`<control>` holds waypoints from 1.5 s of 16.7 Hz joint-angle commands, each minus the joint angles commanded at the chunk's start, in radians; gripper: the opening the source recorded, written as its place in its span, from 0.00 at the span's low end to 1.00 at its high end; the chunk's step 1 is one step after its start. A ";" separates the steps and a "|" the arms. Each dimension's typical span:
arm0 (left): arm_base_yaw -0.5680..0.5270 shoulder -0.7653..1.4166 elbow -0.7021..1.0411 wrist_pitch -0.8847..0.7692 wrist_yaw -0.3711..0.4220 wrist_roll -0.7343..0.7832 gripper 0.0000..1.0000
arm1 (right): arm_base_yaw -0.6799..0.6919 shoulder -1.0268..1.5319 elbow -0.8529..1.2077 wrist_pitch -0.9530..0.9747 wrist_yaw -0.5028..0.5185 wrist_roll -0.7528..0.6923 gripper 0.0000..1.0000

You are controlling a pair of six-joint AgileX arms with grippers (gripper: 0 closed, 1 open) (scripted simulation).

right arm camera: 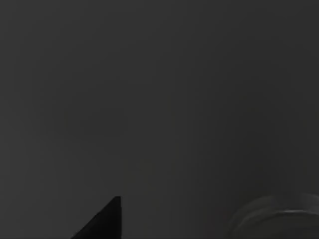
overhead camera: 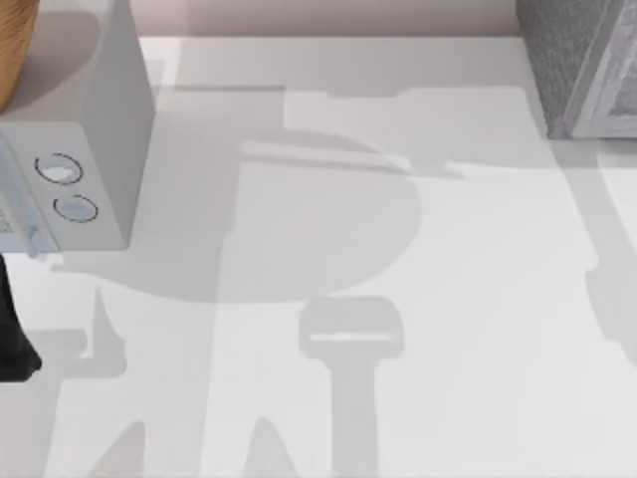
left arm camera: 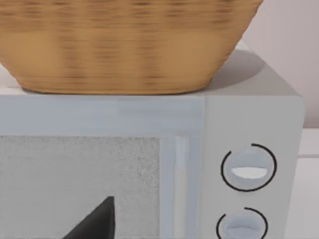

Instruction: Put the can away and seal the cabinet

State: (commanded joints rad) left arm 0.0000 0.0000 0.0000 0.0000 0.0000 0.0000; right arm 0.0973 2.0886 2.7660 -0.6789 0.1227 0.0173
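The cabinet (overhead camera: 575, 62), a dark-grey speckled box with a paler framed front panel (overhead camera: 615, 92), stands at the table's far right corner and is cut off by the picture's edge. The can is out of view. My left arm (overhead camera: 12, 334) shows as a black shape at the table's left edge. A black part of my left gripper (left arm camera: 97, 224) hangs close in front of the light-grey box. The right wrist view is dark; a black part of my right gripper (right arm camera: 102, 221) shows in it.
A smooth light-grey box with two round dials (overhead camera: 100, 119) (left arm camera: 249, 124) stands at the far left. A woven basket (overhead camera: 10, 50) (left arm camera: 124, 45) rests on top of it. The white table (overhead camera: 418, 299) carries only arm shadows across its middle.
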 joint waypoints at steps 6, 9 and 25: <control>0.000 0.000 0.000 0.000 0.000 0.000 1.00 | 0.000 -0.042 -0.055 0.013 -0.003 0.000 1.00; 0.000 0.000 0.000 0.000 0.000 0.000 1.00 | -0.005 -0.151 -0.199 0.049 -0.009 -0.001 1.00; 0.000 0.000 0.000 0.000 0.000 0.000 1.00 | -0.061 -1.331 -1.757 0.432 -0.080 -0.009 1.00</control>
State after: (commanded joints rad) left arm 0.0000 0.0000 0.0000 0.0000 0.0000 0.0000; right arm 0.0365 0.7581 1.0088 -0.2469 0.0428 0.0083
